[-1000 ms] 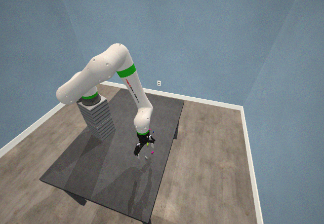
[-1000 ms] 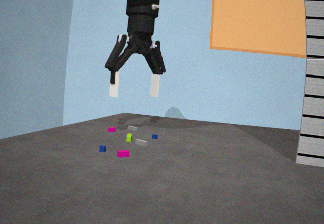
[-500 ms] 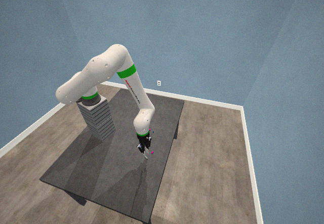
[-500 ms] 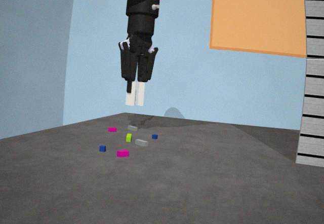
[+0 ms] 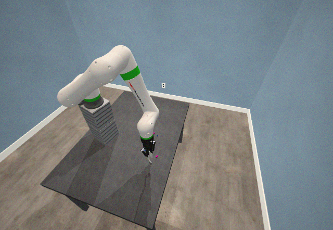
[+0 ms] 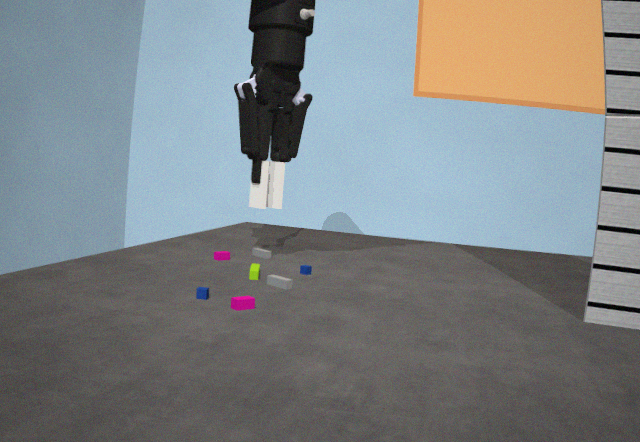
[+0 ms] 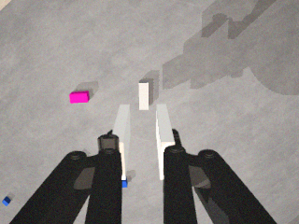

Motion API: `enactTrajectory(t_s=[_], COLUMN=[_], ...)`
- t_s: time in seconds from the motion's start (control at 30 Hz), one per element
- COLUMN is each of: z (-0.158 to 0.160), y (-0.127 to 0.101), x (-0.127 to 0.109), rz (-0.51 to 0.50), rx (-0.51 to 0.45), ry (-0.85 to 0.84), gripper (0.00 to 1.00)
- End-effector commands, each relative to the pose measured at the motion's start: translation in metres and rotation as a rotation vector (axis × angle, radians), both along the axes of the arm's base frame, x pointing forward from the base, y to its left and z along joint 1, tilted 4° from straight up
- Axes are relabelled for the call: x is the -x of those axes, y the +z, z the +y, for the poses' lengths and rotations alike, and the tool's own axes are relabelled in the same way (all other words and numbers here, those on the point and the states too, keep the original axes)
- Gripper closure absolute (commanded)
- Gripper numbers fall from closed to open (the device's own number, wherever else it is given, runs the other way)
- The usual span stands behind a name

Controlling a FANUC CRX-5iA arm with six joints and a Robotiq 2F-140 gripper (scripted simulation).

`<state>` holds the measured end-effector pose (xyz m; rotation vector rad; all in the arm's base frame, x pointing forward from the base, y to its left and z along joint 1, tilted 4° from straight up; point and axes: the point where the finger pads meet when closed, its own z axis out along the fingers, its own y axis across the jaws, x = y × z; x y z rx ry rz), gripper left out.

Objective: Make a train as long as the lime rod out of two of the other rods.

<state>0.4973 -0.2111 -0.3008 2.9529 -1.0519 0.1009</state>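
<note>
Your pincer is empty and narrowly open, its pale fingers parted by a slim gap and pointing down above the table. In the exterior view you have seven rods, all resting on the table. The lime rod sits among the others, apart from each; in the wrist view it cannot be made out.

You find one grey rod just beside the lime rod, toward the exterior camera. The farther grey rod lies beyond the lime rod, and in the wrist view it shows ahead of the fingertips. The farther magenta rod lies near it, not touching.

Toward the exterior camera you have the nearer magenta rod. One blue rod stands near it, apart; the second blue rod is on the other side of the lime rod, partly hidden by a finger in the wrist view. No two rods form a train.
</note>
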Motion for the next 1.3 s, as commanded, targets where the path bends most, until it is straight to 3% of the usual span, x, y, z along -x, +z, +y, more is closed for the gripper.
enactTrajectory(t_s=[0.0, 0.6, 1.27], z=[0.0, 0.0, -0.001], y=[0.0, -0.004, -0.027], x=[0.0, 0.0, -0.002], rz=[0.0, 0.0, 0.0], rx=[0.0, 0.0, 0.0], ry=[0.0, 0.0, 0.0], gripper=[0.85, 0.85, 0.85])
